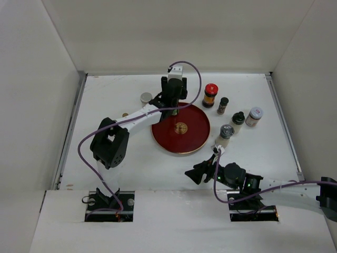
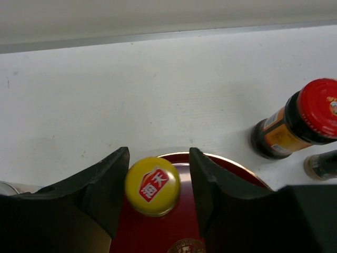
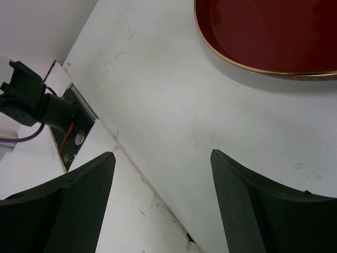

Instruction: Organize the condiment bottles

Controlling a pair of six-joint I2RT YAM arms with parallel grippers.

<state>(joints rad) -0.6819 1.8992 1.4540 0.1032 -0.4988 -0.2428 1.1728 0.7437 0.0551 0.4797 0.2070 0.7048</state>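
A yellow-capped bottle [image 2: 152, 185] stands on the far rim area of the round red tray [image 2: 231, 169]. My left gripper [image 2: 158, 158] straddles this bottle with its jaws parted, and a sliver of tray shows between the cap and the right finger [image 2: 210, 179]. From above, the left gripper [image 1: 172, 107] hangs over the tray's back edge and hides the bottle. More condiment bottles stand right of the tray: a red-capped jar [image 1: 210, 95], a slim dark bottle [image 1: 223, 105], a black-capped bottle [image 1: 238, 120], a silver-capped jar [image 1: 254, 116] and a grey-capped bottle [image 1: 226, 133]. My right gripper [image 1: 200, 173] is open and holds nothing.
A grey-capped jar [image 1: 146, 98] stands left of the tray [image 1: 195, 132], and a small gold-topped item [image 1: 125, 114] sits further left. White walls close the table on three sides. The right wrist view shows the table's near seam, the tray's rim [image 3: 247, 66] and the left arm's base mount [image 3: 37, 103].
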